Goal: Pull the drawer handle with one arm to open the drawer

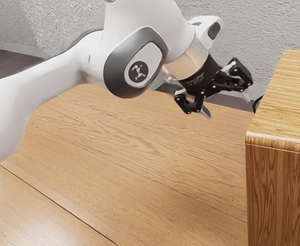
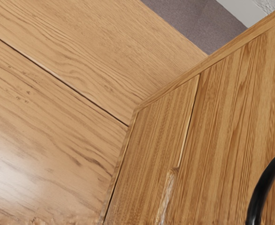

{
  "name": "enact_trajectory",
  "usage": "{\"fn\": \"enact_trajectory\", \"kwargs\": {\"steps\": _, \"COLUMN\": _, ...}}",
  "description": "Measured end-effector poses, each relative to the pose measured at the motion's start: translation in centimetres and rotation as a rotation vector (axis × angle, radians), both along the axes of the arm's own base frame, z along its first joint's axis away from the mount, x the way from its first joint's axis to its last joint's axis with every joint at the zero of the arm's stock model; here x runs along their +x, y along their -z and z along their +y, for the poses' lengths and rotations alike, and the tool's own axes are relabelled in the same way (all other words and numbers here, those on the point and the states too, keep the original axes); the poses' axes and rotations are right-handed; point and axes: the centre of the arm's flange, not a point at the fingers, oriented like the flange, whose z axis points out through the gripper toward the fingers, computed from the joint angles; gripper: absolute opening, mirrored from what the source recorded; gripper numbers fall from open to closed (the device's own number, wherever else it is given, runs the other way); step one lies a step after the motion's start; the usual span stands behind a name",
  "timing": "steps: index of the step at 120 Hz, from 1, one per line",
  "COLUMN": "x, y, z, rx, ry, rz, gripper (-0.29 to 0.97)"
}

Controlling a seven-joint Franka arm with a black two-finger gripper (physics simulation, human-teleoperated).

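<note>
A light oak cabinet (image 1: 285, 154) stands at the exterior view's right on the wooden table (image 1: 140, 154). Its black curved drawer handle (image 1: 256, 104) peeks out beside the cabinet's far edge. My black gripper (image 1: 227, 104) hovers above the table just short of that handle, open with nothing between its fingers. In the wrist view the drawer front (image 2: 231, 122) lies ahead of the hand, and part of the black handle (image 2: 265, 187) arcs across it. A thin seam separates the drawer front from the cabinet frame (image 2: 156, 140), and the two look flush.
The table (image 2: 57, 93) has a long plank seam running across it. Beyond its far edge lie a dark floor (image 2: 198, 18) and a grey textured wall (image 1: 262, 25). My white arm (image 1: 88, 77) spans the exterior view's left.
</note>
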Motion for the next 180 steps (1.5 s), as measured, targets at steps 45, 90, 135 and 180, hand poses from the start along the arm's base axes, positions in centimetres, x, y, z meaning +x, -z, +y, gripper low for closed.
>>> {"fn": "enact_trajectory", "kwargs": {"steps": 45, "x": -0.9, "y": 0.6, "z": -1.0, "rx": -0.053, "ry": 0.089, "rz": -0.013, "gripper": 0.64}}
{"fn": "enact_trajectory", "kwargs": {"steps": 90, "x": -0.9, "y": 1.0, "z": -1.2, "rx": -0.019, "ry": 0.189, "rz": -0.050, "gripper": 0.64}}
{"fn": "enact_trajectory", "kwargs": {"steps": 135, "x": -0.5, "y": 1.6, "z": -1.0, "rx": 0.009, "ry": 0.245, "rz": -0.074, "gripper": 0.63}}
{"fn": "enact_trajectory", "kwargs": {"steps": 180, "x": 0.9, "y": 2.7, "z": -0.4, "rx": 0.027, "ry": 0.265, "rz": -0.080, "gripper": 0.59}}
